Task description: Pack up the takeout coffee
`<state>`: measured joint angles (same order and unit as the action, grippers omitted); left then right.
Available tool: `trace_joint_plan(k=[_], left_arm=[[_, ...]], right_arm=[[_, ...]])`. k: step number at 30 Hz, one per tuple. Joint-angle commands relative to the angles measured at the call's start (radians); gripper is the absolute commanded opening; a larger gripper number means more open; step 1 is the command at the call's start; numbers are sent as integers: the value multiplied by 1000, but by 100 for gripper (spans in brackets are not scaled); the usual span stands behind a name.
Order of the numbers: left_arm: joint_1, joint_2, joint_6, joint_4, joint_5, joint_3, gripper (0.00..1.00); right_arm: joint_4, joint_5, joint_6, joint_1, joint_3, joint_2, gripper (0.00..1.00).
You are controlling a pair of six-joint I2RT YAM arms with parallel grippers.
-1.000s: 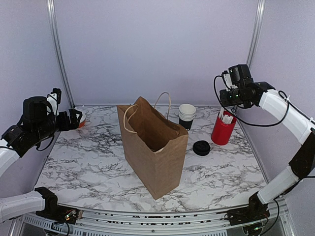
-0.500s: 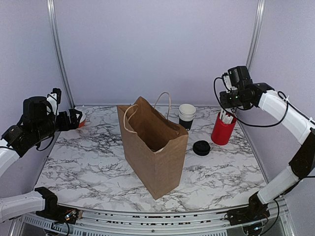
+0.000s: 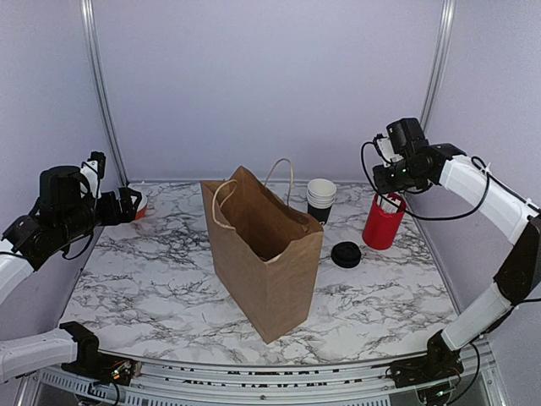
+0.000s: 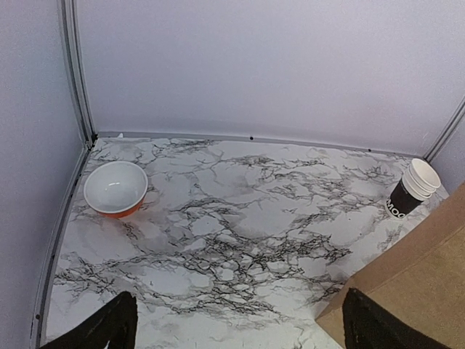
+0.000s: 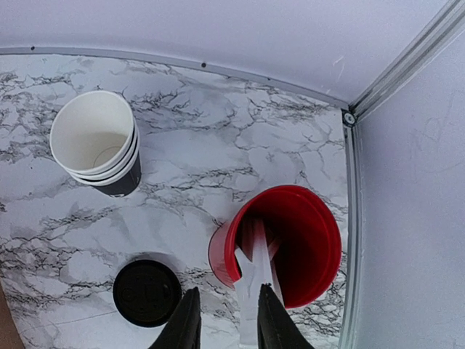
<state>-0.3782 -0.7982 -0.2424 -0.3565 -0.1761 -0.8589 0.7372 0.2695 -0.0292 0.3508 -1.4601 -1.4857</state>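
A marble-patterned table (image 3: 169, 279) was enclosed by pale lilac walls (image 3: 270, 85).
A paper bag (image 3: 266, 254) was stood at centre, and the black lid (image 3: 346, 254) was laid flat between it and the red tub (image 3: 383, 222). The left gripper (image 4: 240, 323) was spread wide; the right gripper (image 5: 227, 305) was held narrowly parted above the tub.

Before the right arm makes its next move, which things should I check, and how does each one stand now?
1. The paper bag stands upright with its mouth open: ok.
2. The lid lies free beside the bag: ok.
3. One cup is apart from the cup stack: not ok, all are nested.
4. The left gripper is open and empty: ok.
5. The right gripper is over the red tub: ok.
6. The right gripper has a firm hold on the white stick: not ok, its fingers are still parted.
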Motion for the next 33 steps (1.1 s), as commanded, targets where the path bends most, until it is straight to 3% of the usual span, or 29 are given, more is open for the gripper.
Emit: trace_joint_plan(k=[1,19,28,33], left_arm=[[7,10,4,28,3,13,99],[8,9,5,30,3,13,99],[8,7,5,29,3,13,99],[8,7,5,29,2,13,99]], right_arm=[[38,6,1,2,-63,-40,25],[16,30,-3,3,-83,-83,18],[12,55,-8,4,-95,-77,0],[16,68,-10,6,-118,-51,0]])
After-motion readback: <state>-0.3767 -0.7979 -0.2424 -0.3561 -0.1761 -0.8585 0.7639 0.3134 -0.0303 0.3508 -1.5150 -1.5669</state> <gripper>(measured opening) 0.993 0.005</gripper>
